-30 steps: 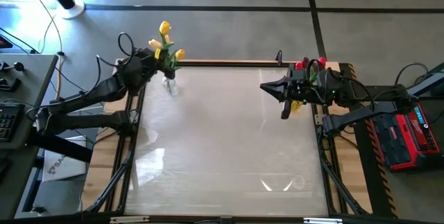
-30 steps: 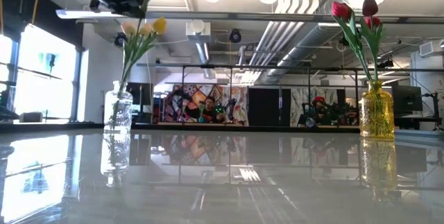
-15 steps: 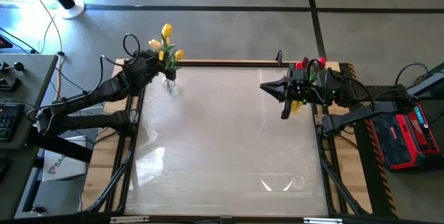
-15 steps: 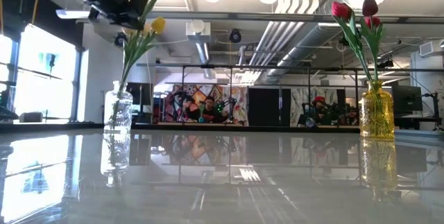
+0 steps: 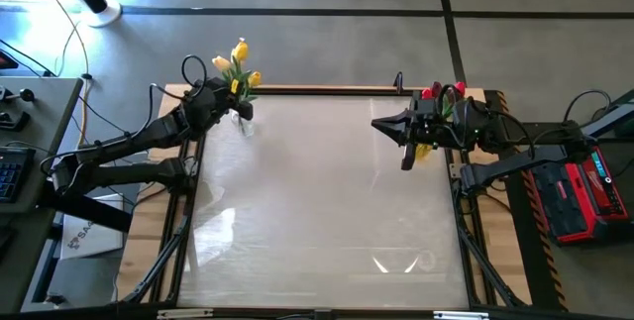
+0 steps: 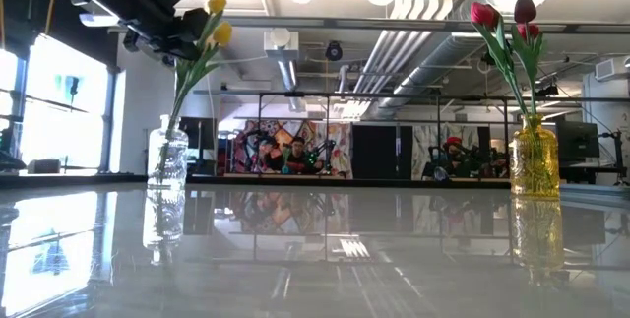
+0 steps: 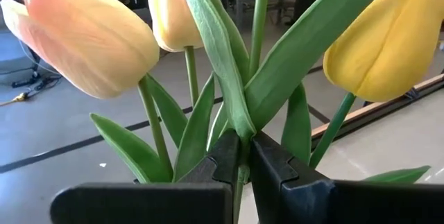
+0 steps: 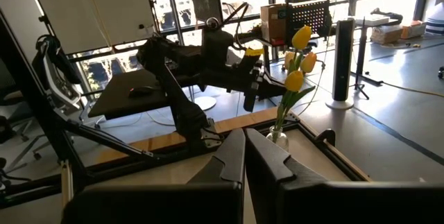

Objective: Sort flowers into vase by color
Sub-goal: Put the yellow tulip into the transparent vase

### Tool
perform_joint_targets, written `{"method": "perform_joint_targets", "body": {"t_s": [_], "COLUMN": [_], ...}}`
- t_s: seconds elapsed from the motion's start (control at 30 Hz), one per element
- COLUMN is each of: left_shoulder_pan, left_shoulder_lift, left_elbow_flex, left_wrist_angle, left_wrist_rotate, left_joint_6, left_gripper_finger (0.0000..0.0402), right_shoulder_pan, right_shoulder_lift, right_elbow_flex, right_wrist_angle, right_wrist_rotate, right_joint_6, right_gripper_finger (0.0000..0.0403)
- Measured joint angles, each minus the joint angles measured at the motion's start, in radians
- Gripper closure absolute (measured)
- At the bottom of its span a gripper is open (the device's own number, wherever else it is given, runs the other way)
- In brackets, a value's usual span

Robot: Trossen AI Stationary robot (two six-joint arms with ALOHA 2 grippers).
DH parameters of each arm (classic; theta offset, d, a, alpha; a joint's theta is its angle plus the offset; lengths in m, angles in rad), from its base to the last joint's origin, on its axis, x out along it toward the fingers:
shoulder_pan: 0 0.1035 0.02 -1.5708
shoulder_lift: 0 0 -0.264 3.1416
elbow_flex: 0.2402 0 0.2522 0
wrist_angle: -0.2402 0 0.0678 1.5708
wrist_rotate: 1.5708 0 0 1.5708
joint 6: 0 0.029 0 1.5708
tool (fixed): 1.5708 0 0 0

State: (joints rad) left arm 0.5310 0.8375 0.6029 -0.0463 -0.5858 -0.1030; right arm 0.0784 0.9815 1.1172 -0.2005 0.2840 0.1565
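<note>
Clear glass vase (image 6: 168,157), far left corner of tabletop (image 5: 327,201): yellow tulips (image 6: 215,18), stems in. Amber vase (image 6: 535,162), far right corner: red and maroon tulips (image 6: 504,13). Left tool (image 7: 244,156): fingers nearly together, pinching a leaf and stem of the yellow bunch above its vase. Right tool (image 8: 245,148): pressed together, empty, beside the amber vase.

Both arms are dark, jointed, tubular links. Black cables loop just behind the left gripper (image 5: 241,110). The right gripper (image 5: 377,126) ends in tapered black fingers.
</note>
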Motion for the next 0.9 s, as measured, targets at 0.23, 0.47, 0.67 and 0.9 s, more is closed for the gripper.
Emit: {"method": "perform_joint_targets", "body": {"t_s": [0.23, 0.47, 0.67, 0.9], "left_shoulder_pan": [0.000, 0.000, 0.000, 0.013], "left_shoulder_lift": [0.000, 0.000, 0.000, 0.000], "left_elbow_flex": [0.000, 0.000, 0.000, 0.000], "left_wrist_angle": [-0.009, -0.036, -0.038, -0.065], "left_wrist_rotate": [0.000, 0.000, 0.019, 0.031], "left_joint_6": [0.001, 0.001, 0.001, -0.019], "left_gripper_finger": [0.0390, 0.0389, 0.0389, 0.0389], "right_shoulder_pan": [0.000, 0.000, 0.000, 0.000], "right_shoulder_lift": [0.000, 0.000, 0.000, 0.000], "right_elbow_flex": [0.000, 0.000, 0.000, 0.000], "right_wrist_angle": [0.000, 0.000, 0.000, 0.000], "right_wrist_rotate": [0.000, 0.000, 0.000, 0.000], "right_joint_6": [0.000, 0.000, 0.000, 0.000], "right_gripper_finger": [0.0402, 0.0402, 0.0402, 0.0402]}}
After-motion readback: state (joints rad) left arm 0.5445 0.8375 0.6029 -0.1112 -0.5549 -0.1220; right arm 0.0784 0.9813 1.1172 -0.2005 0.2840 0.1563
